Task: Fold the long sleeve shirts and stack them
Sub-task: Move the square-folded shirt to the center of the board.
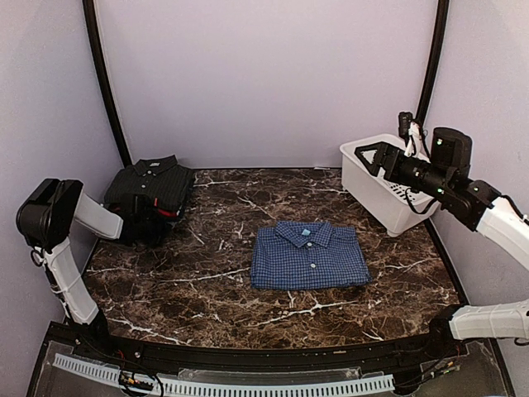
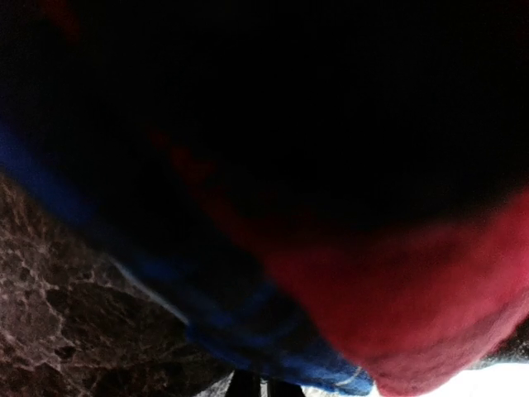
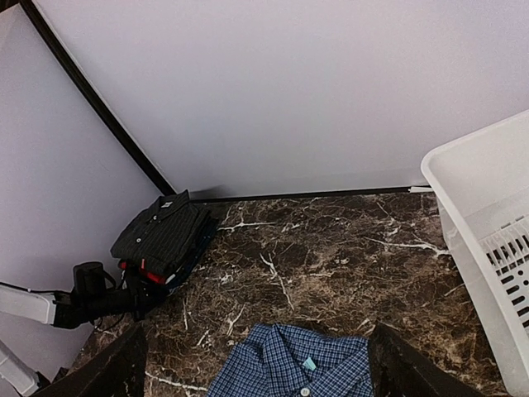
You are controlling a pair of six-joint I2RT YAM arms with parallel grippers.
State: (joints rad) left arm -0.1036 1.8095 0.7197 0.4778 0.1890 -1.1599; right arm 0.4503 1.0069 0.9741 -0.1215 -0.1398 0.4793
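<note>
Three shirts show plainly. The blue checked shirt (image 1: 310, 256) lies folded into a neat rectangle at the middle of the marble table (image 1: 223, 289). Its collar points toward the far wall, the buttons run up the front, and a small pale label sits inside the collar.

Well apart from it, in the far left corner, the dark checked shirt (image 1: 151, 186) tops a folded stack, its collar also toward the wall. A red shirt (image 1: 168, 212) shows as a thin edge beneath it. My left wrist camera finds a blue layer (image 2: 248, 322) right beside the red, both blurred and very near the lens.

My left gripper (image 1: 142, 225) sits at the near edge of that stack with its jaws together. I cannot tell whether any cloth is pinched between them, since fabric hides the fingers.

My right gripper (image 1: 364, 157) hangs in front of the white basket (image 1: 388, 198) at the table's right side, its fingers (image 3: 111, 372) spread wide with nothing between them.
</note>
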